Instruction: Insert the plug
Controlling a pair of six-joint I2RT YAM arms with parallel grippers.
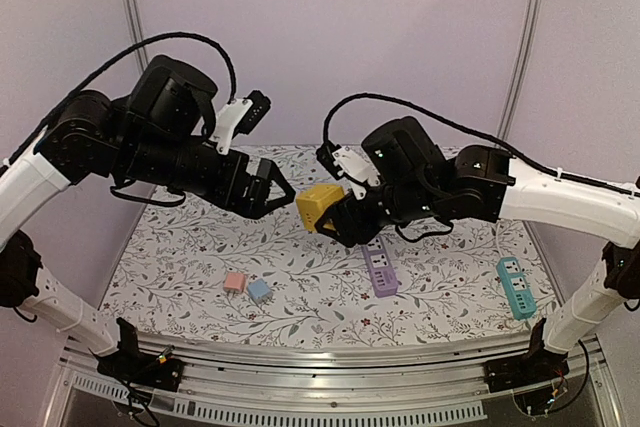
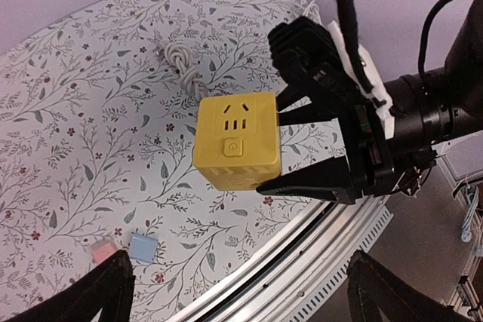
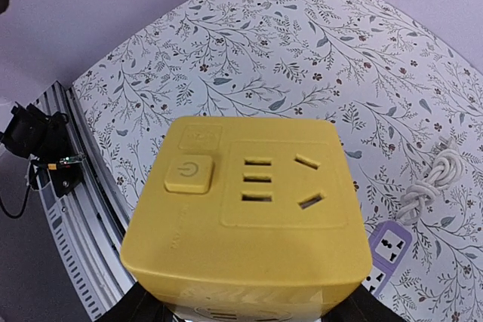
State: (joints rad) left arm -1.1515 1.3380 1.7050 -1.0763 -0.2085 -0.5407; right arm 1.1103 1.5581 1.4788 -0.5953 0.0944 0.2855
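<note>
Gripping the yellow socket cube [image 1: 318, 207] between its fingers, my right gripper [image 1: 343, 219] held it aloft. My left gripper [image 1: 278, 190] hung open just in front of the cube, not touching it.

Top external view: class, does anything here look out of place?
The yellow socket cube is held off the table by the right gripper, while the left gripper facing it is open and empty.

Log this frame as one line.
right gripper: shut on yellow socket cube, held above table | left gripper: open, empty, beside cube | pink plug, blue plug: lying on table | cube's visible sockets: empty
</note>
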